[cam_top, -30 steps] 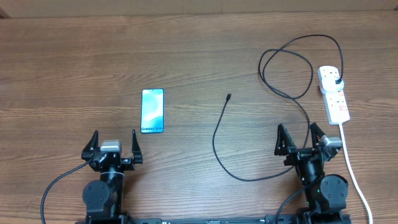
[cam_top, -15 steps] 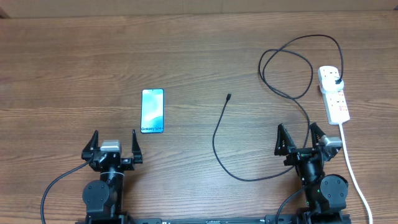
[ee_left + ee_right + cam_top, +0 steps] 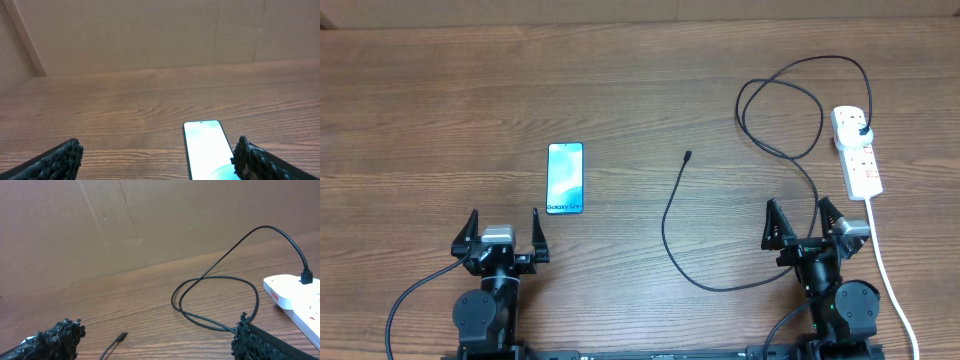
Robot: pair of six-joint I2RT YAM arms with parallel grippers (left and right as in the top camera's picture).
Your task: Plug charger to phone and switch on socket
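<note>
The phone [image 3: 565,178] lies flat left of centre, its light-blue screen up; the left wrist view has it [image 3: 206,147] just inside the right finger. My left gripper [image 3: 503,231] stands open near the front edge, just below the phone and empty. The charger, a thin black cable [image 3: 670,215], loops across the table, its connector tip [image 3: 688,156] free at centre and its plug [image 3: 861,130] in the white socket [image 3: 856,152] at the right. My right gripper [image 3: 805,222] is open and empty, in front of the socket. In the right wrist view the tip [image 3: 121,337] lies between its fingers.
A thick white cord [image 3: 885,270] runs from the socket down past my right arm toward the front edge. The cable's loops [image 3: 780,110] lie behind the right gripper. A brown cardboard wall [image 3: 150,35] backs the wooden table.
</note>
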